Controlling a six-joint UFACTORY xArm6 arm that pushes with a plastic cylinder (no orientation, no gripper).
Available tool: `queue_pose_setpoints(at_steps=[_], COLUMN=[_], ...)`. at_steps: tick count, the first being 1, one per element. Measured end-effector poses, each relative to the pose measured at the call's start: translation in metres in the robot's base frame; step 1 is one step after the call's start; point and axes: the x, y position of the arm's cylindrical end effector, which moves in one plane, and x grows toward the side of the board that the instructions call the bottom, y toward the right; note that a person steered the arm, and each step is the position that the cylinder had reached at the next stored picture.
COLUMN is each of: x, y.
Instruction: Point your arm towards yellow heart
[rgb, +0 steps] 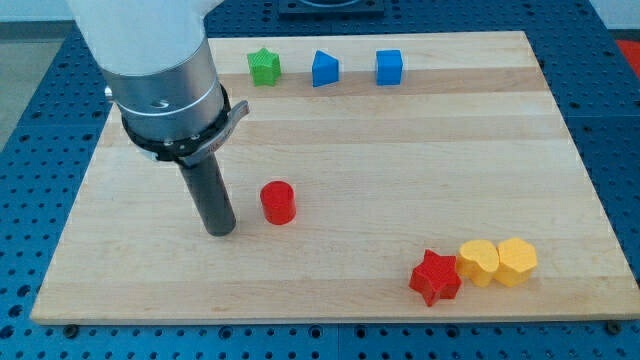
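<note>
The yellow heart (478, 262) lies near the view's bottom right, touching a red star (435, 277) on its left and a yellow hexagon (517, 261) on its right. My tip (219, 229) rests on the board at the view's left of centre, far left of the yellow heart. A red cylinder (278, 202) stands just to the right of my tip, a small gap apart.
A green star (264, 66), a blue pentagon-like block (325, 69) and a blue cube (389, 67) stand in a row along the top edge of the wooden board (400, 140). The arm's white body fills the view's upper left.
</note>
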Motion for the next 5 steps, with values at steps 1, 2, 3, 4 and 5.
queue_pose_setpoints(at_steps=[1,2,3,4,5], x=[0.010,0.036,0.091,0.091,0.081], y=[0.021,0.042,0.044,0.047,0.083])
